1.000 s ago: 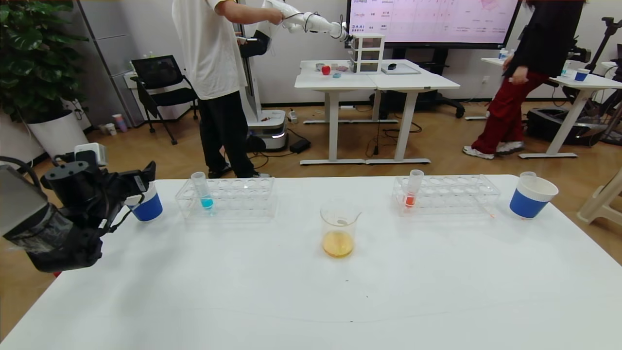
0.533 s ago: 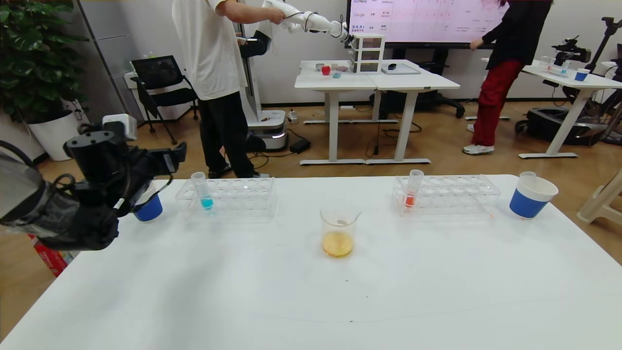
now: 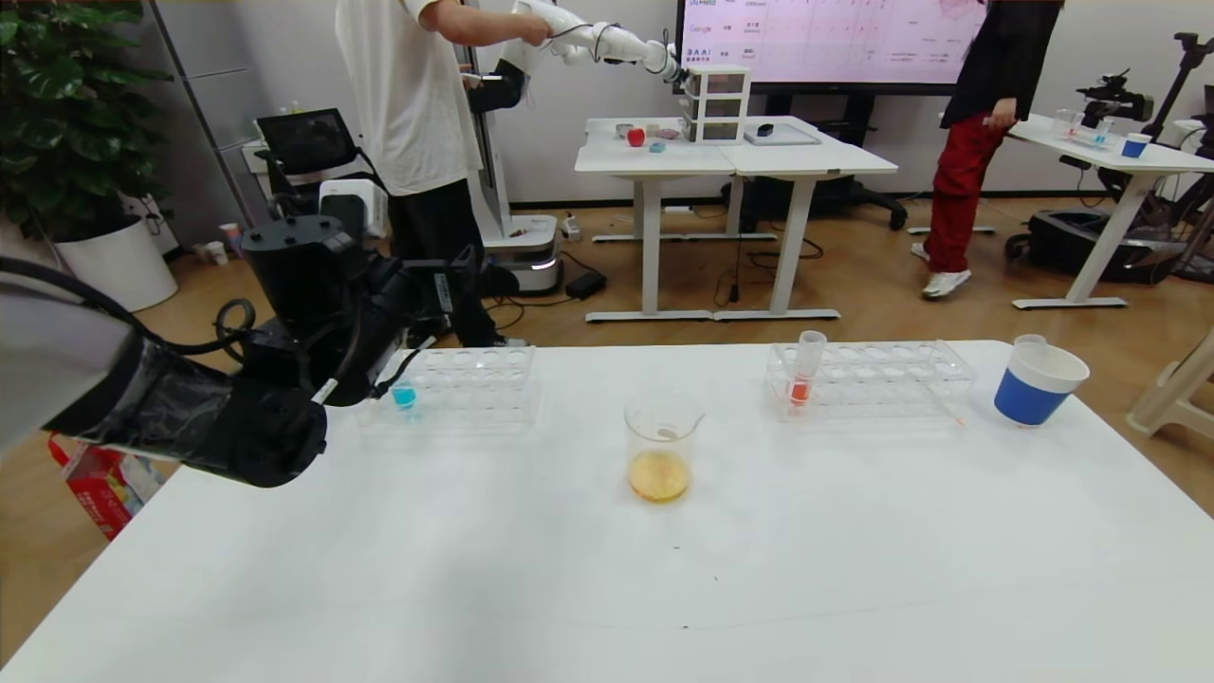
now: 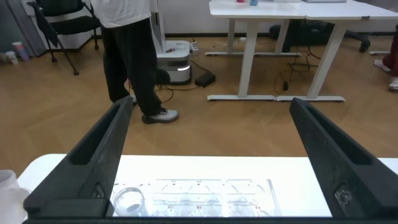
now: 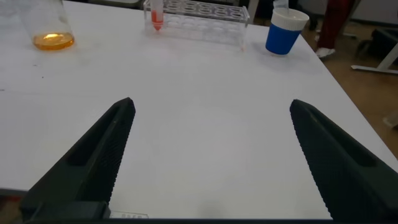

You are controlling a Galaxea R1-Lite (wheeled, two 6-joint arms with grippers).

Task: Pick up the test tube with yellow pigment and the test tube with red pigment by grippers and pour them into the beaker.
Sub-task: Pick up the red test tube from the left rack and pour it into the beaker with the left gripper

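Cyan tube (image 3: 404,396) half behind left arm (image 3: 190,408)

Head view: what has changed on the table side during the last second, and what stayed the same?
The left tool, open and empty, rose and swung inward from beside the table's left edge to above the left rack, over the cyan tube. Nothing was gripped or released. The beaker, the red tube and the right-hand cup kept their places.
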